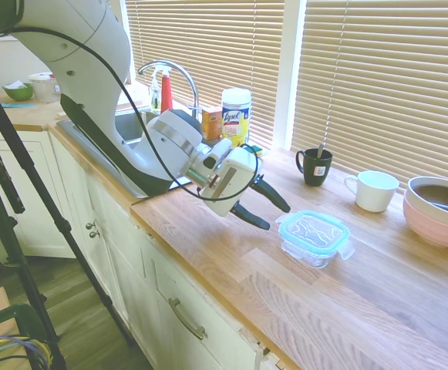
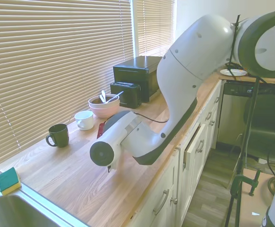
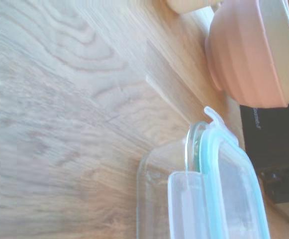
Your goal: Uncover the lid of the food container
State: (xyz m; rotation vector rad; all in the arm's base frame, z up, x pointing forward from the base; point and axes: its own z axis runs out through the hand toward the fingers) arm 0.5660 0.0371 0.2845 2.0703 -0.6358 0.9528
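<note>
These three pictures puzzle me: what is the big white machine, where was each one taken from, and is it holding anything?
It is a white robot arm standing at a wooden kitchen counter. At its tip is a black two-finger pincer, open and holding nothing.

Two pictures come from cameras set in the room on opposite sides of the arm. In the second of these, the arm hides the pincer and the dish. The third comes from a camera on the arm's wrist, very close to the counter.

Just beyond the pincer sits a small clear glass food container with its clear, teal-rimmed plastic lid on top. The wrist picture shows the same lid from close by.

Further along stand a dark mug, a white mug and a pink bowl. Behind the arm are a sink tap and a tub of wipes.
</note>
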